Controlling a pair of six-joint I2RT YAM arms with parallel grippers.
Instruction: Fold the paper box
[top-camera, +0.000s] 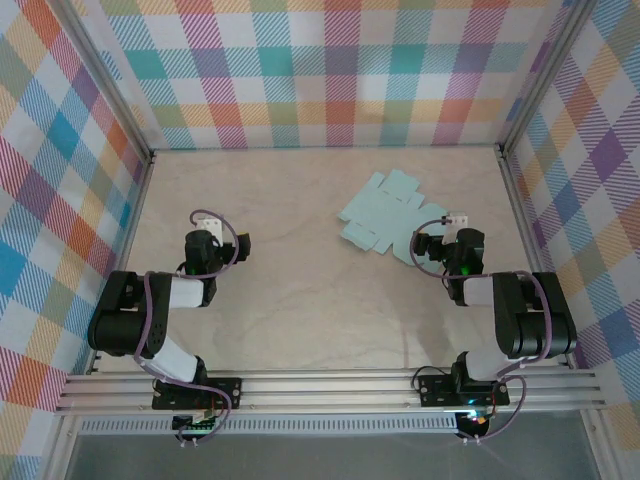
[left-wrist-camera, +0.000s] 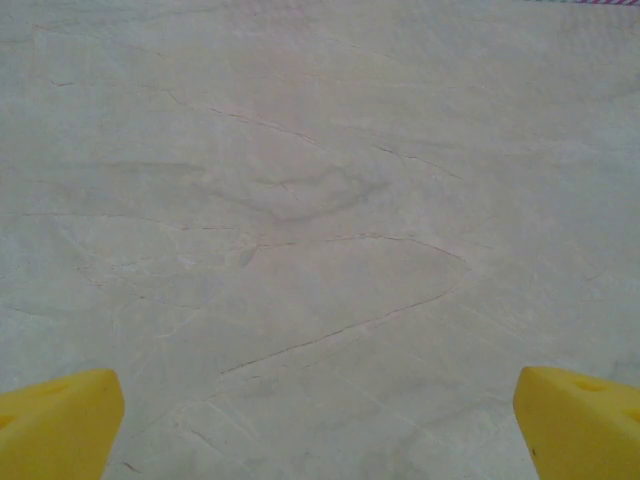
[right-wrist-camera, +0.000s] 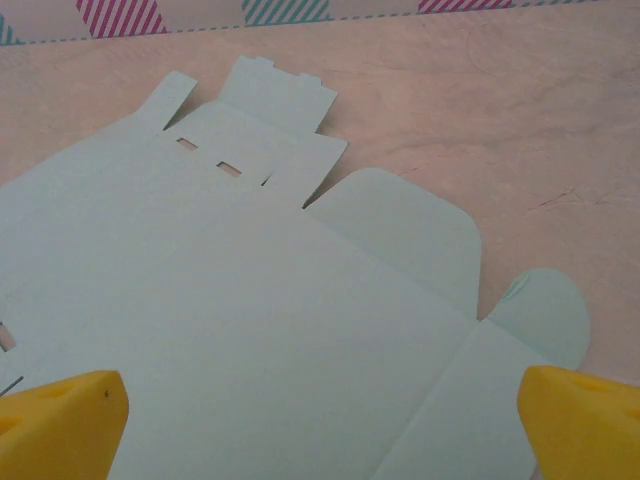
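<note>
Two arms, one paper box. Left arm (top-camera: 150, 310) sits over bare counter (top-camera: 300, 300); left jaws spread wide, yellow fingertips (left-wrist-camera: 60, 425) with nothing between them. We count one paper box (top-camera: 385, 215): a flat mint die-cut sheet, right of centre, just ahead of the right arm (top-camera: 510, 310). Right jaws are also wide, over the sheet's near part. Near its far edge we see two small slots (right-wrist-camera: 229, 168), and two rounded flaps (right-wrist-camera: 410, 230) at right.
</note>
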